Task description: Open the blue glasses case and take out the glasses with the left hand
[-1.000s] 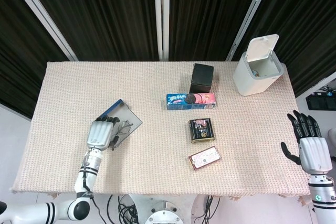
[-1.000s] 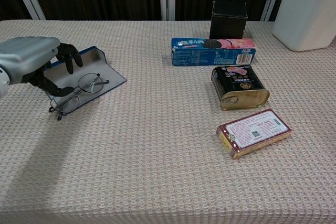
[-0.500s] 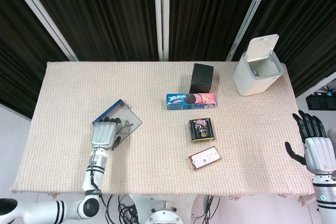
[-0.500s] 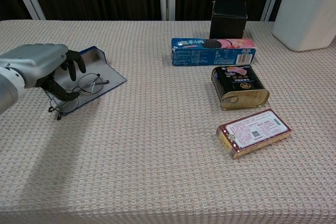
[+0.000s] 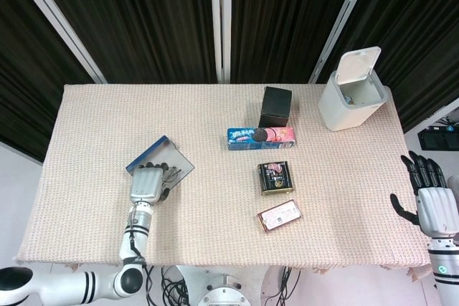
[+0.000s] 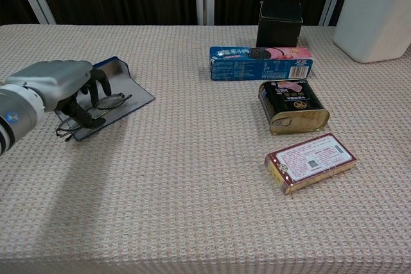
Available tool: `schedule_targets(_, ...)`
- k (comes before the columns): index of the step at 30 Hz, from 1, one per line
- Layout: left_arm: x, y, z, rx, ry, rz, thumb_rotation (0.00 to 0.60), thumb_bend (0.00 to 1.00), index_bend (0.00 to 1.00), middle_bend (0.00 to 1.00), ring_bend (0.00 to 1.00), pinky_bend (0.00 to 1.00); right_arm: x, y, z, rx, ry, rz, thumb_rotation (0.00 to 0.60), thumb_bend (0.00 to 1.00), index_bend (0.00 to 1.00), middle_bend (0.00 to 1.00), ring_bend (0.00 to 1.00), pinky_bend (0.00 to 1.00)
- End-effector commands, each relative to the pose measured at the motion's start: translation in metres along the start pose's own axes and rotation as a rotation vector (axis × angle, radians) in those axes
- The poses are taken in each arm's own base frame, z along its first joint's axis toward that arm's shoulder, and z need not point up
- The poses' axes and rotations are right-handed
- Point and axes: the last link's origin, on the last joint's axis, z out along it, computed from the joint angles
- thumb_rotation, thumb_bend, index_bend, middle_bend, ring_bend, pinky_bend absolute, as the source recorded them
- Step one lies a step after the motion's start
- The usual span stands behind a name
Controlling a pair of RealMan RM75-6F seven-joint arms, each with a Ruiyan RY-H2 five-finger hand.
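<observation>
My left hand (image 6: pixel 54 85) is curled down over the glasses (image 6: pixel 96 107), which lie on the open blue case (image 6: pixel 131 91) near the left side of the table (image 6: pixel 192 210). My dark fingers (image 6: pixel 96 85) are bent onto the frame, but I cannot tell whether they actually clamp it or only rest on it; the palm covers the contact. My right hand (image 5: pixel 430 202) hangs off the right edge of the table, fingers apart, holding nothing.

The frame is thin wire, so I judge that it could slip out if my hold is only on one lens rim or one arm. If I lift while a finger is also pressing the flat case, the case could come up or be dragged along the cloth. A hard squeeze could bend the frame.

From above, my hand hides most of the glasses and the near half of the case. From the chest, the nearer lens sits in shadow under my fingers, and the far end of the case is in plain view beyond them. The bin (image 5: pixel 353 92) at the far right is cut off in the chest view.
</observation>
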Motion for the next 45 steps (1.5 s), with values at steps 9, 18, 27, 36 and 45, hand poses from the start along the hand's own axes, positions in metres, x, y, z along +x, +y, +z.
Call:
schedule_targets(9,0.000,-0.002,-0.003,-0.015,0.014,0.023,0.600,0.31,0.32,0.48,0.32,0.37,0.000,0.000,0.000,0.002,-0.002,-0.003,0.600,0.30,0.00,0.00,0.00,0.00)
schedule_targets(18,-0.004,-0.006,-0.005,-0.034,0.008,0.035,0.600,0.31,0.33,0.51,0.35,0.38,-0.001,-0.003,0.000,0.005,-0.005,-0.007,0.600,0.31,0.00,0.00,0.00,0.00)
schedule_targets(27,-0.009,-0.004,-0.006,-0.062,-0.006,0.025,0.600,0.33,0.38,0.61,0.42,0.42,-0.002,-0.003,0.000,0.002,-0.012,-0.009,0.600,0.31,0.00,0.00,0.00,0.00)
schedule_targets(36,-0.009,-0.001,-0.006,-0.089,-0.009,0.028,0.600,0.34,0.42,0.69,0.48,0.45,-0.001,-0.002,0.000,-0.003,-0.014,-0.011,0.600,0.31,0.00,0.00,0.00,0.00)
schedule_targets(45,-0.003,0.003,-0.012,-0.137,0.023,0.003,0.600,0.34,0.48,0.77,0.56,0.50,-0.001,-0.001,0.001,-0.005,-0.017,-0.012,0.600,0.31,0.00,0.00,0.00,0.00)
